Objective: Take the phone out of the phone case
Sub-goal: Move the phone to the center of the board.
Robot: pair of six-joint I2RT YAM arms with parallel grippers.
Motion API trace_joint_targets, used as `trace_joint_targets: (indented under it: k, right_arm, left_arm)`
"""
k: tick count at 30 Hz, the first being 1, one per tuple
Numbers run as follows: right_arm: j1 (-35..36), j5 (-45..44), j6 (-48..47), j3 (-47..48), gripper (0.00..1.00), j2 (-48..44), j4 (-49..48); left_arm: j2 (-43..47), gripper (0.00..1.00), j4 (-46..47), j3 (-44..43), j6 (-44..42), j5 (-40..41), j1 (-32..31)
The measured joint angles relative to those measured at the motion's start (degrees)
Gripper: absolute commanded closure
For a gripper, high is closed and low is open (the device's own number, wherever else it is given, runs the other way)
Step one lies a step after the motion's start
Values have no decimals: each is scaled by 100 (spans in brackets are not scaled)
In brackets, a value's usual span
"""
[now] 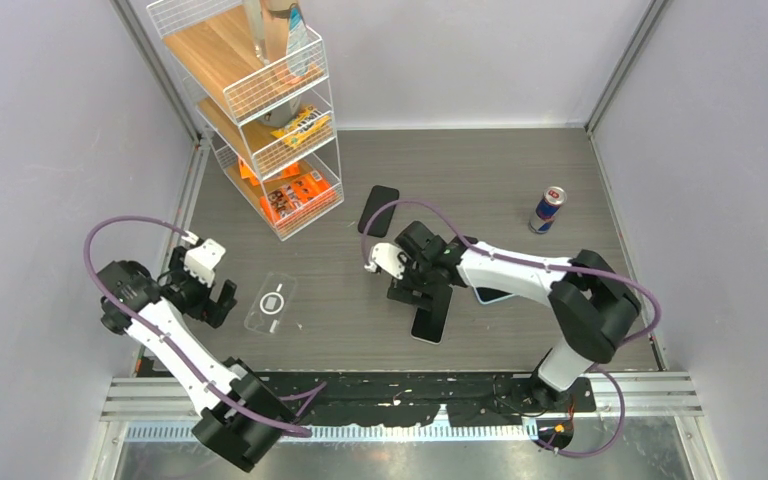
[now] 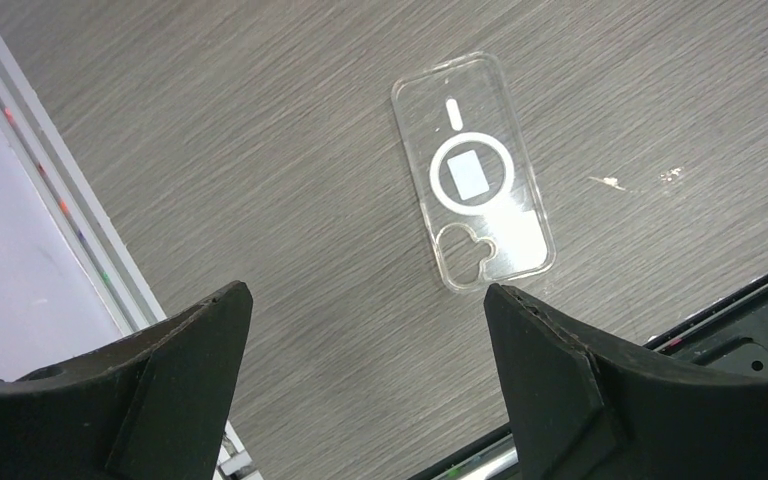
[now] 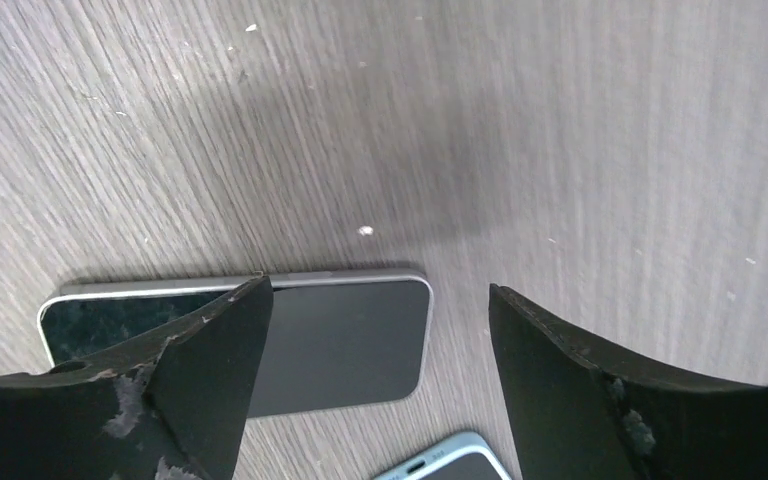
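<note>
The clear phone case (image 1: 271,302) lies empty and flat on the table, its white ring mark facing up (image 2: 472,170). My left gripper (image 1: 215,300) hovers just left of it, open, with only bare table between the fingers (image 2: 365,300). The phone (image 1: 431,315), dark-screened with a silver rim, lies flat on the table to the right, apart from the case. Above its far end my right gripper (image 1: 420,290) stands open; in the right wrist view the phone (image 3: 340,335) lies under the left finger, and the gripper (image 3: 380,295) holds nothing.
A second black phone (image 1: 378,209) lies further back. A light-blue phone (image 1: 493,295) sits partly under the right arm, its corner showing (image 3: 450,460). A drinks can (image 1: 548,209) stands at the back right. A wire shelf with snacks (image 1: 260,110) fills the back left.
</note>
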State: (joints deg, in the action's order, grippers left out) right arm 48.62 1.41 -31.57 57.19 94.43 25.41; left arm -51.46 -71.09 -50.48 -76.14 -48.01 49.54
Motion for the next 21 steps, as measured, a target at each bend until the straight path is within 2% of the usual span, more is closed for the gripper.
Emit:
trace_joint_targets:
  k: [4, 6, 7, 12, 16, 21]
  right_arm:
    - [-175, -31, 13, 52, 8, -549, 175]
    - [-315, -28, 28, 146, 1, -796, 254]
    - [-431, -28, 50, 208, 4, -916, 280]
    - [-975, -195, 155, 367, 5, -1375, 339]
    - [-1300, -267, 354, 367, 5, -1534, 339]
    - [-1631, -210, 614, 448, 5, -1532, 378]
  left_arm:
    - [350, 4, -142, 63, -87, -225, 0]
    - [546, 1, -203, 131, -101, -323, -7]
    - [660, 0, -223, 173, -101, -374, -26]
    - [1180, 1, -238, 304, 133, -533, -343]
    - [1545, 1, 24, 306, 992, -455, -1034]
    - [1821, 1, 629, 308, 2376, 76, -2422]
